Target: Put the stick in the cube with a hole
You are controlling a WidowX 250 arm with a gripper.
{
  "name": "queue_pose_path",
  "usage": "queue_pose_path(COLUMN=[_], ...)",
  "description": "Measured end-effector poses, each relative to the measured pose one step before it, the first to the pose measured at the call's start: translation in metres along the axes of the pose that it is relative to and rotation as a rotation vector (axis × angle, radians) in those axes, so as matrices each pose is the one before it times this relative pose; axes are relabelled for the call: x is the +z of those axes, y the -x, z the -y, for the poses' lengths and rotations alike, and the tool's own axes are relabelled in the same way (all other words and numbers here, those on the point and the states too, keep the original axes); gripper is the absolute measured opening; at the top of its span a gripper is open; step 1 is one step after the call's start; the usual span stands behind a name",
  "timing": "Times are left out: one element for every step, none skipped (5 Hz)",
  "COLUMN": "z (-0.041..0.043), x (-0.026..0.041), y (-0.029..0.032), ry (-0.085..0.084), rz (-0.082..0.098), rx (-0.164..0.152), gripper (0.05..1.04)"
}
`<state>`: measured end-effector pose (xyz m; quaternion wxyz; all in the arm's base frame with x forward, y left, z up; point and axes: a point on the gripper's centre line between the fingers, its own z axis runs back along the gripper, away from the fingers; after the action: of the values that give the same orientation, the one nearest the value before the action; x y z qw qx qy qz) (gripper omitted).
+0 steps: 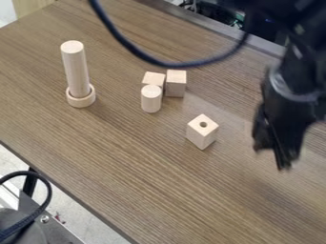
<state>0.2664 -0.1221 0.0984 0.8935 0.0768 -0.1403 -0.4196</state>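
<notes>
My black gripper [274, 153] hangs over the right side of the table, to the right of the cube with a hole. That cube [202, 132] is pale wood and stands on the table right of centre, its small round hole facing up and nothing in it. At the upper left a thick, long wooden stick [77, 71] stands upright in a wooden ring [81, 97], well apart from the cube and the gripper.
Two small wooden blocks [176, 83] and a short upright cylinder [151, 99] stand close together between the long stick and the holed cube. A dark cable [153, 58] loops across the upper part of the brown table [140, 176].
</notes>
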Motion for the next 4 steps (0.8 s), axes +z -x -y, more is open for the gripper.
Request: queue_pose_path(z=[-0.02092,-0.01158,-0.00847,-0.00728], x=[0.00324,-0.00166,-0.00144,-0.00221], y=[0.00805,0.00674,0.00496,0.00590], ry=[-0.0217,-0.0070,-0.0061,-0.0042], rz=[-0.0072,-0.0151,-0.0091,-0.0114], rx=[0.0550,0.0156,0.0150,0.0220], gripper=[0.105,0.105,0.105,0.105])
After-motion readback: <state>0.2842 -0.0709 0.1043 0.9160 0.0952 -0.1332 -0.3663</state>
